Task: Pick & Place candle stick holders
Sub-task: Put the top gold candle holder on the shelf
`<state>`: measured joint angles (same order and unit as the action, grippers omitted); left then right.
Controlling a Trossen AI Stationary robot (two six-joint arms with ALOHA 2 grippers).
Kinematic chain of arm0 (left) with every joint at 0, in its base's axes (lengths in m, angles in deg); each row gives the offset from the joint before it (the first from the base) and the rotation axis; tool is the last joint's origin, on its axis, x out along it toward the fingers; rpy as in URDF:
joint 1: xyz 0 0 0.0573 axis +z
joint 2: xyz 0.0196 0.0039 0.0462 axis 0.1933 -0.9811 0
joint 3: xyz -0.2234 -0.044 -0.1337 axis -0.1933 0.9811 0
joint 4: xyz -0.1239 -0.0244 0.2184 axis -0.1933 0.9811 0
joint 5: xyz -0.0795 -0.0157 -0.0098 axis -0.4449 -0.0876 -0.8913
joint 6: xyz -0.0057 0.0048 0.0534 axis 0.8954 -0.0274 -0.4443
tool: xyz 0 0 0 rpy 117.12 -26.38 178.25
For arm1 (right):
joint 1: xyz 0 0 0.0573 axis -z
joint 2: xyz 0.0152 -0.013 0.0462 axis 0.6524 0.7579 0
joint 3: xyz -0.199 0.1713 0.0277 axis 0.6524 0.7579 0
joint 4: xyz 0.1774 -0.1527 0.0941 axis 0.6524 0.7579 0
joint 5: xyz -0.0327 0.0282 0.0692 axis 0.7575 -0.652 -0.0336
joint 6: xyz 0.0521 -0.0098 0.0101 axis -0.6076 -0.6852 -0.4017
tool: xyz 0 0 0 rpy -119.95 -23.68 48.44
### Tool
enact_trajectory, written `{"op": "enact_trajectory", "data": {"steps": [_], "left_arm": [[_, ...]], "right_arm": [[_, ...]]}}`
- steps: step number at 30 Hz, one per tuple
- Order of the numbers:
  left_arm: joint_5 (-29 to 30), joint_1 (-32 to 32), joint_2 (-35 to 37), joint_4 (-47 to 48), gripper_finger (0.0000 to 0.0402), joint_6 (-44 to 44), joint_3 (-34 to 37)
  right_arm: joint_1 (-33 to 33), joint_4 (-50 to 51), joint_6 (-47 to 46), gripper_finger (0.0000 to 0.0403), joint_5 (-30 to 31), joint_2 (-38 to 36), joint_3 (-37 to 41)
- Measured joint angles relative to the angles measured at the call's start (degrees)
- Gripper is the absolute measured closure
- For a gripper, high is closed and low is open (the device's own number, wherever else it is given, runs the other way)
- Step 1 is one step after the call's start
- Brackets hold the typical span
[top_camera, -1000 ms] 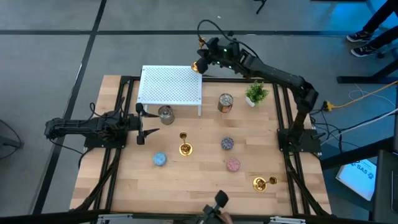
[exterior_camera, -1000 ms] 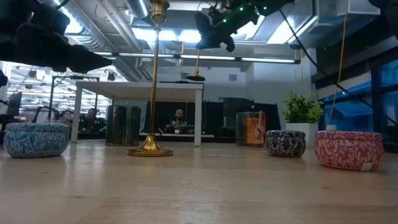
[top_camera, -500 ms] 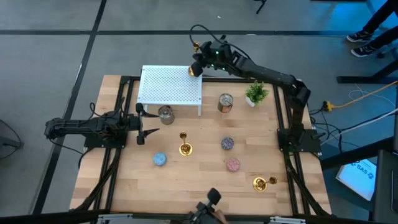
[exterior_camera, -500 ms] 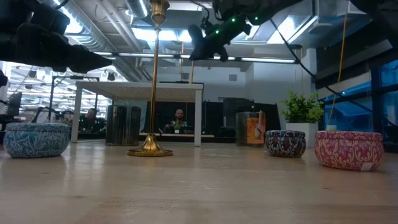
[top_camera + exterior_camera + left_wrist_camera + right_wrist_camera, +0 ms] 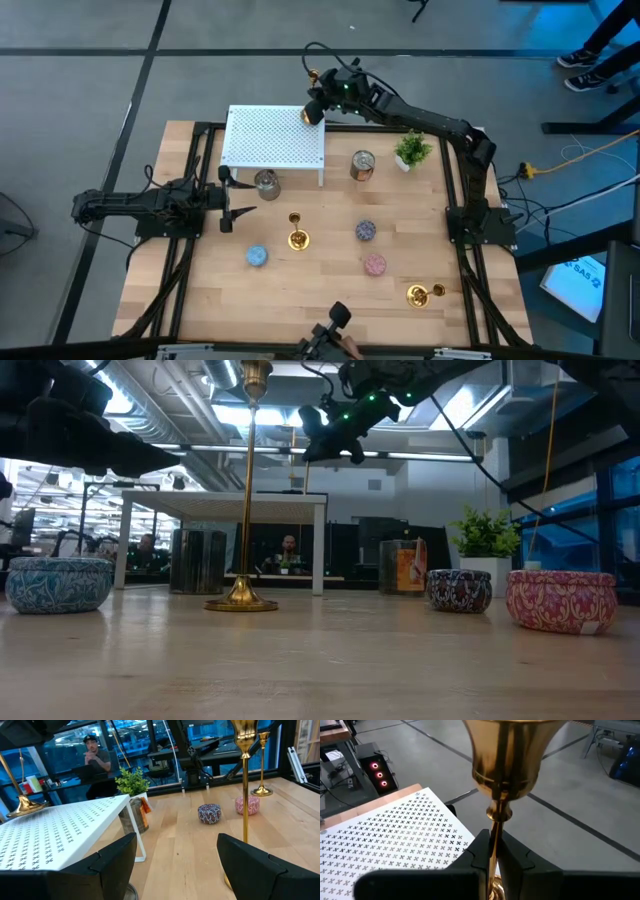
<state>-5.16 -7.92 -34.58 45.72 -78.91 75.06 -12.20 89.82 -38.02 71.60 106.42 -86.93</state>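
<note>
Three gold candle stick holders show. One [image 5: 296, 232] stands on its round base mid-table, another [image 5: 424, 293] stands near the table's right front. My right gripper [image 5: 318, 104] is shut on the third [image 5: 311, 113] over the far right corner of the white perforated shelf [image 5: 265, 140]. Its base [image 5: 22, 807] is at the shelf's top; whether it touches, I cannot tell. My left gripper [image 5: 227, 205] waits open and level at the table's left, holding nothing. My right gripper pinches the thin stem [image 5: 493, 851] between its two fingers, a little below the knob under the cup top [image 5: 512, 755]. The fingers come from the table's right, slanting slightly down, and lie across the stem. The holder is nearly upright, base downward over the shelf.
A silver tin [image 5: 266, 184] stands at the shelf's near edge. A copper tin [image 5: 363, 165] and a potted plant [image 5: 411, 150] stand to the shelf's right. Blue [image 5: 258, 256], speckled [image 5: 366, 231] and pink [image 5: 375, 265] discs lie mid-table. People sit in the room beyond [image 5: 288, 550].
My right gripper has moved toward the table's left and down, staying shut on the candle stick holder. The holder's base, which hung clear above the shelf, has come down to the level of the shelf's top at its far right corner.
</note>
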Motion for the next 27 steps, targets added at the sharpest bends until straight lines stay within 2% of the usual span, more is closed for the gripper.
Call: {"op": "enact_trajectory", "data": {"steps": [20, 27], "left_arm": [[0.00, 0.02, -0.01, 0.01, 0.0127, 0.00, 0.00], [0.00, 0.01, 0.00, 0.00, 0.0127, 0.00, 0.00]], "right_arm": [[-0.44, 0.04, 2.14, 0.0379, -0.15, 0.83, 0.00], [-0.42, 0.00, 4.01, 0.0353, -0.14, 0.83, 0.02]]}}
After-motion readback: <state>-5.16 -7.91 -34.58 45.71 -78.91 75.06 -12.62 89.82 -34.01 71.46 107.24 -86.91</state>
